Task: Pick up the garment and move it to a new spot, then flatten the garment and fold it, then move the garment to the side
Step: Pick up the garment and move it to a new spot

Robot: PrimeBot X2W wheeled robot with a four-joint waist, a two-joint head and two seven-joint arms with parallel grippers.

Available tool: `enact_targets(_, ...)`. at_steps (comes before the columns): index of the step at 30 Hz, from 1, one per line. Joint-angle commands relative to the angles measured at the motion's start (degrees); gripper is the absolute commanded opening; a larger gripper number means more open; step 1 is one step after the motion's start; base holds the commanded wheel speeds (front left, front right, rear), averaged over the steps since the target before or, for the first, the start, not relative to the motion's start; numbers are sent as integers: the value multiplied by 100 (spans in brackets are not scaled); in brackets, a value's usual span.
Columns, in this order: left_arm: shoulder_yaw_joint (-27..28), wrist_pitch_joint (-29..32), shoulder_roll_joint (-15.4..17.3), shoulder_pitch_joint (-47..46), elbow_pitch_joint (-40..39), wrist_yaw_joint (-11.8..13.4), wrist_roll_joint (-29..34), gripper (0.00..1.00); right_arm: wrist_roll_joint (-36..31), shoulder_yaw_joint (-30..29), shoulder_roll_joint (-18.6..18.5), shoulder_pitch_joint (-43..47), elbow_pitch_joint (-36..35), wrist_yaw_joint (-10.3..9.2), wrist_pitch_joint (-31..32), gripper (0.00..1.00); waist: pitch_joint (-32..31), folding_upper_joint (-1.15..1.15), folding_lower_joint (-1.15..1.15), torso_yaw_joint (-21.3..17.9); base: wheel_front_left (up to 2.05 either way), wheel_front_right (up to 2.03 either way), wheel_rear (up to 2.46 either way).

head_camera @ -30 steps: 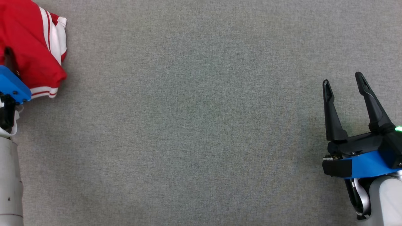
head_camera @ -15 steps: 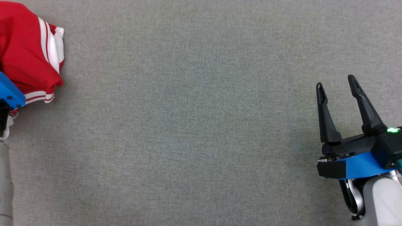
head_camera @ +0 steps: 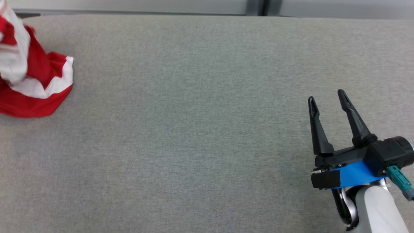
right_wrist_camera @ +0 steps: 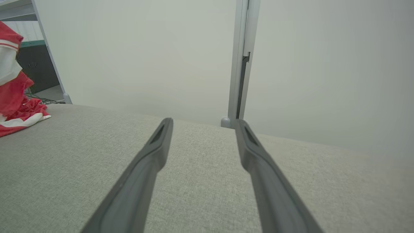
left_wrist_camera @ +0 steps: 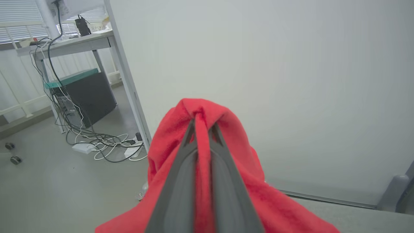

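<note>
**Garment** (head_camera: 35, 94). Red cloth with broad white panels and a narrow band of red and white stripes. It is crumpled, not laid flat. It sits at the far left of the table (head_camera: 194, 129), near the far edge. The lower part rests on the table as a loose heap, with a white-edged corner pointing right. The upper part rises from the heap and leaves the head view at the top left, blurred there. In the right wrist view the raised part hangs white and striped above the red heap. In the left wrist view the red cloth looks soft and slightly napped.

**Left gripper** (left_wrist_camera: 202, 126). Fingers drawn together on a fold of the garment. The red cloth is pinched in the narrow slot between them, bunches over the tips and drapes down both sides.

**Right gripper** (head_camera: 326, 95). Fingers spread apart with nothing between them. It stands at the near right of the table, well apart from the garment, tips pointing away from the robot.

**Table**. Grey woven covering, plain and even.

**Surroundings**. A pale partition (left_wrist_camera: 258, 64) runs behind the table's far edge, with an upright post (right_wrist_camera: 241, 61) in it. Past its left end stand a desk (left_wrist_camera: 74, 45) and a dark cabinet (left_wrist_camera: 87, 94), with loose cables (left_wrist_camera: 97, 145) on the floor.
</note>
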Motion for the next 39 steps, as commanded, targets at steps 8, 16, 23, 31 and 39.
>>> enact_targets(8,-485,-561,-190,-527,-1195,-19,323,0,135,-16,68,-32,257,1,-175,100,-339,0,1,-568,0,0,0)
enact_targets(16,-1351,-404,-713,-844,-2206,-85,471,0,504,158,69,-180,477,1,-243,100,-372,0,1,-1252,0,0,0)
enact_targets(23,-2130,-262,-1218,-1012,-2626,-116,460,0,761,270,70,-269,424,1,-249,100,-256,0,1,-1842,0,0,0)
enact_targets(31,-2825,-355,-1530,-624,-2763,-133,356,0,920,244,69,-286,356,1,-249,100,-135,0,1,-2090,0,0,0)
enact_targets(39,-3222,-663,-1583,619,-2301,-120,100,0,916,169,70,-266,333,1,-250,100,-191,0,1,-2025,0,0,0)
